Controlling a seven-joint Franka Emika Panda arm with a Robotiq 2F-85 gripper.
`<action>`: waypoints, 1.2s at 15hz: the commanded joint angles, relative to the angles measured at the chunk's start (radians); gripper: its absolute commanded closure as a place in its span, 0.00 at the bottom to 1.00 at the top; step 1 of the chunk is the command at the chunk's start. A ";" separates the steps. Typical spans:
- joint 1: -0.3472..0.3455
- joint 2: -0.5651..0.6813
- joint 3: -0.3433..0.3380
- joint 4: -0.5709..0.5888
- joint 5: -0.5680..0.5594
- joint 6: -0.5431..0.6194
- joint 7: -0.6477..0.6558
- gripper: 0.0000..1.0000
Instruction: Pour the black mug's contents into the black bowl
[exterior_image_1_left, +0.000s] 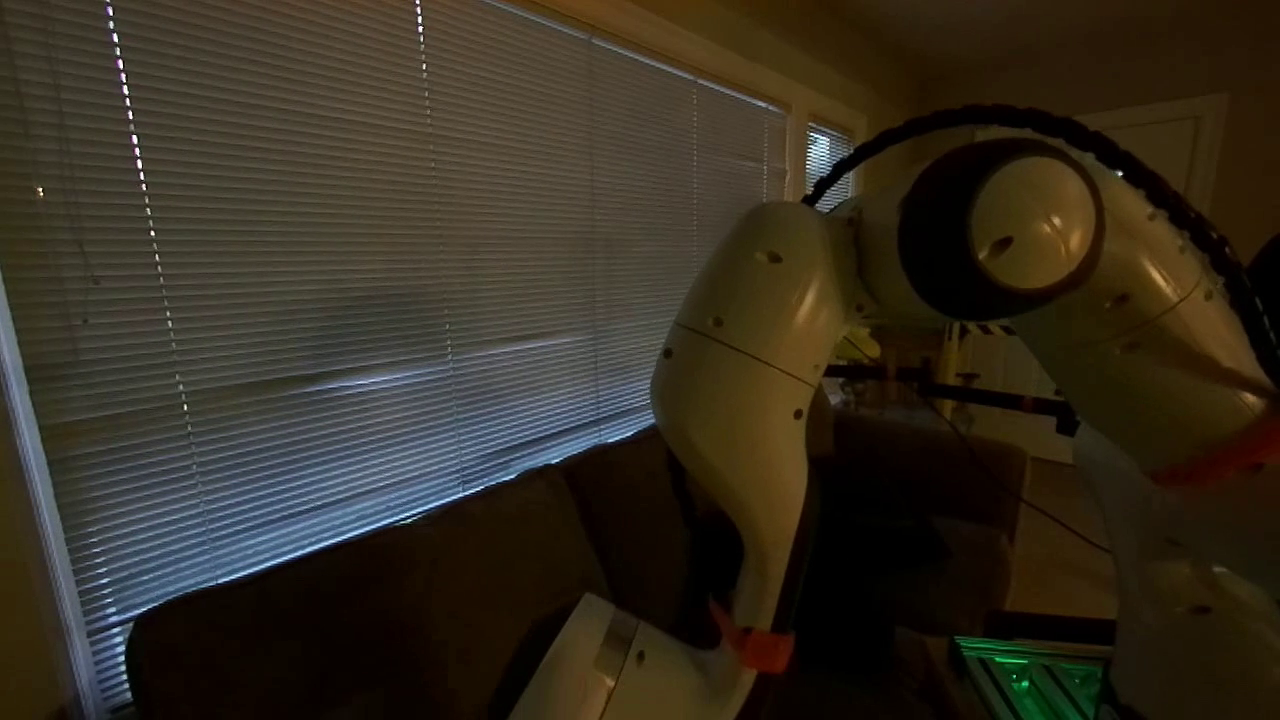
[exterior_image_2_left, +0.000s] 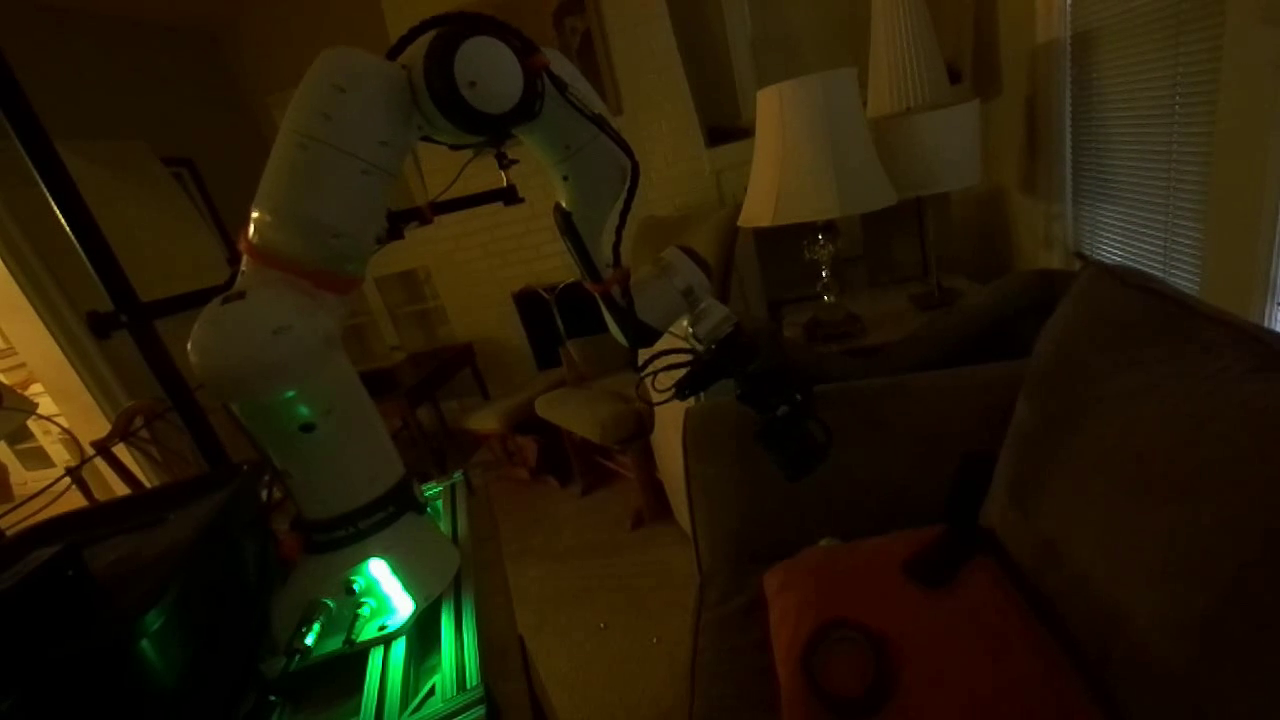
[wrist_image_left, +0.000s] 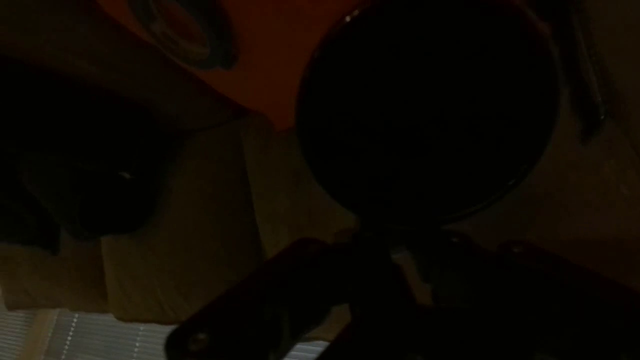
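In the murky wrist view, the gripper (wrist_image_left: 392, 237) clamps what is probably the black mug (wrist_image_left: 430, 115), a round rim whose inside is lost in blackness; beyond, a dark ring (wrist_image_left: 221, 40), cut off at the top, lies on orange fabric (wrist_image_left: 270, 62)

An orange cloth or cushion (exterior_image_2_left: 940, 650) lies on the seat of the brown sofa (exterior_image_2_left: 1150, 440), and behind the sofa's back, in both exterior views, slatted blinds (exterior_image_1_left: 400, 250) hang lowered, crossed from top to bottom by dotted lines of light. In an exterior view, a flared-shade lamp (exterior_image_2_left: 815, 150) and a drum-shaded lamp (exterior_image_2_left: 938, 150) stand just past the sofa's arm, a tall pleated shade (exterior_image_2_left: 905, 55) showing above the latter. Farther from the sofa, pale-seated chairs (exterior_image_2_left: 595, 412) stand on the floor (exterior_image_2_left: 600, 600), and a framed picture (exterior_image_2_left: 585, 50) hangs near the pale brick wall (exterior_image_2_left: 490, 250).
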 joint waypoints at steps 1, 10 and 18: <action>-0.031 -0.090 -0.045 -0.128 -0.004 0.098 0.189 0.95; -0.030 -0.056 -0.073 -0.120 -0.001 0.118 0.232 0.80; -0.114 0.025 -0.190 -0.046 0.109 0.042 0.276 0.95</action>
